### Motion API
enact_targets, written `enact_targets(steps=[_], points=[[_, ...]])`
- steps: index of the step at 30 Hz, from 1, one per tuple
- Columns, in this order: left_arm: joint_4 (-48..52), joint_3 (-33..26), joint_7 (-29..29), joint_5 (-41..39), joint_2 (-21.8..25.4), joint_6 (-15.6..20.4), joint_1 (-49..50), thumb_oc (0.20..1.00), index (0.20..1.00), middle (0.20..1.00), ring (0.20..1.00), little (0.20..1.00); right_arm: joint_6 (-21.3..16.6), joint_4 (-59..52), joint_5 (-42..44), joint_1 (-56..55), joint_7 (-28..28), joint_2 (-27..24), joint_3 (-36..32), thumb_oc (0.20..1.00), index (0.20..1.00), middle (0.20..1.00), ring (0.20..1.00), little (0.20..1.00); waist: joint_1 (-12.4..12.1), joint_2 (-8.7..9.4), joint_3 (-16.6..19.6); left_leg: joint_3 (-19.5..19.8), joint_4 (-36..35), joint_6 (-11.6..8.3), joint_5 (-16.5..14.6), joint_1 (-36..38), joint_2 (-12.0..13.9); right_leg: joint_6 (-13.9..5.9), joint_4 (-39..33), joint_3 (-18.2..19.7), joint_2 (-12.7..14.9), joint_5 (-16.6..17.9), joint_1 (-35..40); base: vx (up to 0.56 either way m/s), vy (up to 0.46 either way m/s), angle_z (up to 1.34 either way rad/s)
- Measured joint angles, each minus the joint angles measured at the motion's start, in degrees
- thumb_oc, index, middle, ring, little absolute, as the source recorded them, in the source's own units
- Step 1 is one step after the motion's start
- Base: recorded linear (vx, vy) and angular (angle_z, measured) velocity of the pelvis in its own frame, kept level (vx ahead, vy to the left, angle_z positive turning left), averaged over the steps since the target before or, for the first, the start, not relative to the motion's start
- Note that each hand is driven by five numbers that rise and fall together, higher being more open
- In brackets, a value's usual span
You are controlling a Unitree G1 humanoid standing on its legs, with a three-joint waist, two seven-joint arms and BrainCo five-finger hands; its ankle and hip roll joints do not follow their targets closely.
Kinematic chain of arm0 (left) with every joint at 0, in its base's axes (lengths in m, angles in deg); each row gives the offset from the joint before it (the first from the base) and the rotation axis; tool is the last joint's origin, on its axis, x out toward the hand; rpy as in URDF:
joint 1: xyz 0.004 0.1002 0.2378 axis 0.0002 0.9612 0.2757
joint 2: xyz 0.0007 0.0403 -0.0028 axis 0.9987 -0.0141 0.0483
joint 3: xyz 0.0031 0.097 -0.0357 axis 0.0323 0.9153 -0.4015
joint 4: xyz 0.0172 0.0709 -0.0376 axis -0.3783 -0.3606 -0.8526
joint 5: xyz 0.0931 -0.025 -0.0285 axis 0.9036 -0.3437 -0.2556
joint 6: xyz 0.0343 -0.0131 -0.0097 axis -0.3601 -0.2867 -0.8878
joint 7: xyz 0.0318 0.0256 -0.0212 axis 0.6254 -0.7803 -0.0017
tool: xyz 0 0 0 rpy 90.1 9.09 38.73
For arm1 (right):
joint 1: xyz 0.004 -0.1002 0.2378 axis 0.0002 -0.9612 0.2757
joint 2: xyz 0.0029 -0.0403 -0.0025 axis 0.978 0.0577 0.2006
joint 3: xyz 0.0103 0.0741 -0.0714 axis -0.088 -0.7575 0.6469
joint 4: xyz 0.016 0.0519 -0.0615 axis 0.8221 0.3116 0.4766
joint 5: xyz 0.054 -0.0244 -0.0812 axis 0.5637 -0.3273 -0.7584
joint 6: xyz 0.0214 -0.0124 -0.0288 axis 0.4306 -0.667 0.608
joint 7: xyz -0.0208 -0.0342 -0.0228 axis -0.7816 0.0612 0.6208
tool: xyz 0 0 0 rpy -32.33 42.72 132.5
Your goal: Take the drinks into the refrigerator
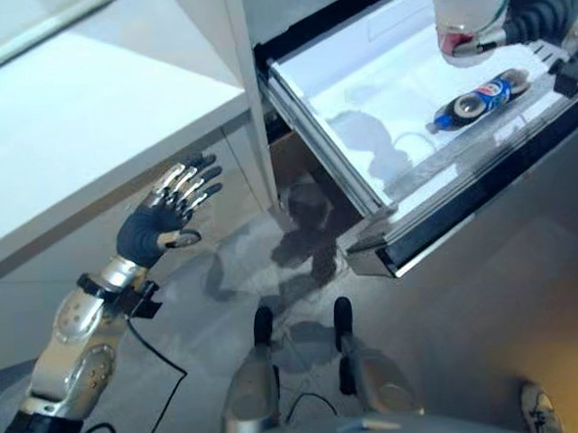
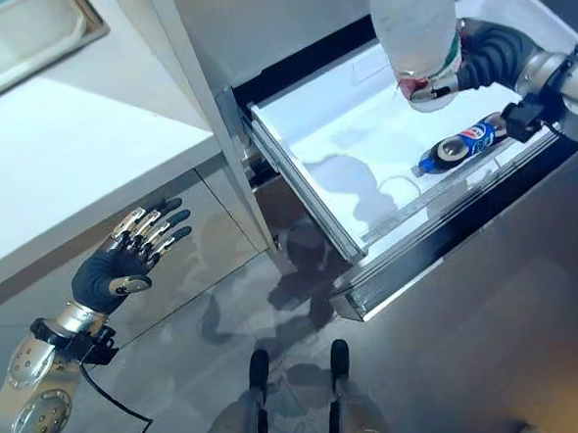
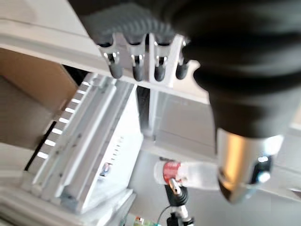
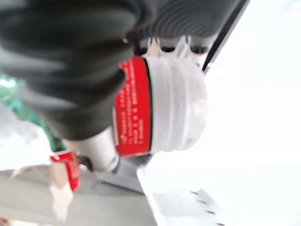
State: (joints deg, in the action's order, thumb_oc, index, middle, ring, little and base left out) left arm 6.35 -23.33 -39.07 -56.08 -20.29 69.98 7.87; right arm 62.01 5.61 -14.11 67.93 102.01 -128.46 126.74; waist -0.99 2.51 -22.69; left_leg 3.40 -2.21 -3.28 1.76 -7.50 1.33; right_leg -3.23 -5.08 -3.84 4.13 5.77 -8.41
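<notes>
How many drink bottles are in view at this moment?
2. A clear bottle with a red label is held in the right hand over the open drawer; a dark bottle lies in the drawer. Others may be hidden.

1. The left hand (image 3: pixel 155 42) is at twelve o'clock. Its fingers (image 3: pixel 136 66) are straight, side by side, and hold nothing.
2. The thumb (image 3: pixel 240 155) reaches down toward five o'clock.
3. The white drawer (image 3: pixel 89 155) is pulled out. It runs from the middle to eight o'clock.
4. A clear bottle (image 3: pixel 188 173) with a red label is at six o'clock, just beside the thumb.
5. A brown panel (image 3: pixel 28 84) is at nine o'clock.
</notes>
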Motion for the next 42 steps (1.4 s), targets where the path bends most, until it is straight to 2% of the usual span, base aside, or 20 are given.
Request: enact_targets(steps=[4, 8, 15, 19, 27, 32, 38, 40, 42], points=[[0.00, -0.04, 0.61, 0.03, 0.29, 0.97, -1.41, 1.000, 1.000, 1.000, 1.000, 1.000, 0.02, 1.51, -1.92, 1.67, -0.18, 0.10, 1.67, 0.200, 0.200, 0.200, 0.200, 0.200, -0.56, -0.02, -1.05, 0.56, 0.11, -0.17, 0.13, -1.30, 0.03, -0.02, 0.00, -0.87, 0.02, -0.02, -0.83, -0.03, -0.078, 0.09], [0.00, 0.01, 1.03, 0.66, 0.60, 1.41, -3.10, 1.000, 1.000, 1.000, 1.000, 1.000, 0.05, 3.36, -3.10, 6.54, -0.26, 0.19, 7.40, 0.200, 0.200, 0.200, 0.200, 0.200, -1.44, -0.09, -2.03, 1.55, 0.64, -0.36, 0.26, -2.75, -0.01, 0.01, 0.05, -1.60, -0.01, -0.01, -1.83, -0.02, -0.097, 0.08], [0.04, -0.05, 2.42, 1.08, 2.28, 2.21, -3.31, 1.000, 1.000, 1.000, 1.000, 1.000, -0.04, 5.61, -4.66, 5.02, -1.16, 0.58, 5.77, 0.200, 0.200, 0.200, 0.200, 0.200, -1.82, -0.34, -3.27, 2.25, 1.52, -0.45, 0.37, -4.43, -0.09, -0.10, 1.98, -1.96, 0.05, -0.43, -3.71, -0.03, -0.061, 0.03], [0.03, -0.10, 2.85, 1.23, 2.52, 2.61, -3.23, 1.000, 1.000, 1.000, 1.000, 1.000, 0.17, 2.88, -5.75, 2.80, -0.21, 0.33, 5.70, 0.200, 0.200, 0.200, 0.200, 0.200, -1.74, -1.06, -4.21, 2.96, 1.77, -0.61, 0.89, -5.39, -0.11, 0.03, 3.74, -2.30, 0.13, -0.96, -5.20, -0.02, -0.048, 0.06], [-0.01, -0.12, 2.81, 3.31, 2.62, 3.51, -3.38, 1.000, 1.000, 1.000, 1.000, 1.000, 0.82, -1.66, -10.87, 9.74, 3.84, -2.57, 19.45, 0.200, 0.200, 0.200, 0.200, 0.200, -1.81, -1.62, -4.87, 3.59, 1.78, -1.30, 2.27, -7.40, 0.37, 0.86, 9.06, -2.85, -0.02, -2.77, -9.55, 0.00, -0.021, 0.02], [-0.05, -0.10, 2.80, 3.33, 2.64, 3.75, -3.29, 1.000, 1.000, 1.000, 1.000, 1.000, 0.82, -4.59, -13.93, 9.75, 5.52, -4.77, 19.44, 0.200, 0.200, 0.200, 0.200, 0.200, -1.84, -1.47, -5.00, 3.73, 1.79, -1.54, 2.64, -7.40, 0.60, 1.18, 12.10, -2.83, -0.07, -3.93, -10.92, 0.00, 0.000, 0.00], [-0.12, -0.04, 2.73, 4.59, 2.24, 3.78, -3.42, 1.000, 1.000, 1.000, 1.000, 1.000, 0.59, -4.01, -23.87, 7.17, 5.23, -4.93, 19.11, 0.200, 0.200, 0.200, 0.200, 0.200, -1.64, -1.78, -5.30, 3.88, 1.80, -1.64, 3.22, -7.41, 0.56, 1.35, 14.11, -2.83, 0.08, -4.52, -11.86, -0.01, -0.001, 0.01], [-0.12, -0.04, 2.71, 5.57, 1.98, 3.77, -3.27, 1.000, 1.000, 1.000, 1.000, 1.000, 0.46, -3.94, -26.14, 4.96, 5.19, -4.84, 16.01, 0.200, 0.200, 0.200, 0.200, 0.200, -1.87, -2.41, -5.65, 4.36, 1.80, -1.73, 3.43, -7.41, 0.47, 1.43, 15.14, -2.94, 0.19, -5.04, -12.19, -0.03, 0.002, 0.09], [-0.12, -0.08, 2.75, 5.56, 1.64, 3.76, -3.07, 1.000, 1.000, 1.000, 1.000, 1.000, 0.34, -4.04, -28.09, -0.98, 5.21, -4.77, 9.37, 0.200, 0.200, 0.200, 0.200, 0.200, -2.71, -2.60, -5.75, 4.54, 1.78, -1.80, 3.47, -7.41, 0.45, 1.61, 16.79, -2.99, 0.38, -5.82, -12.97, -0.02, 0.000, 0.05]])
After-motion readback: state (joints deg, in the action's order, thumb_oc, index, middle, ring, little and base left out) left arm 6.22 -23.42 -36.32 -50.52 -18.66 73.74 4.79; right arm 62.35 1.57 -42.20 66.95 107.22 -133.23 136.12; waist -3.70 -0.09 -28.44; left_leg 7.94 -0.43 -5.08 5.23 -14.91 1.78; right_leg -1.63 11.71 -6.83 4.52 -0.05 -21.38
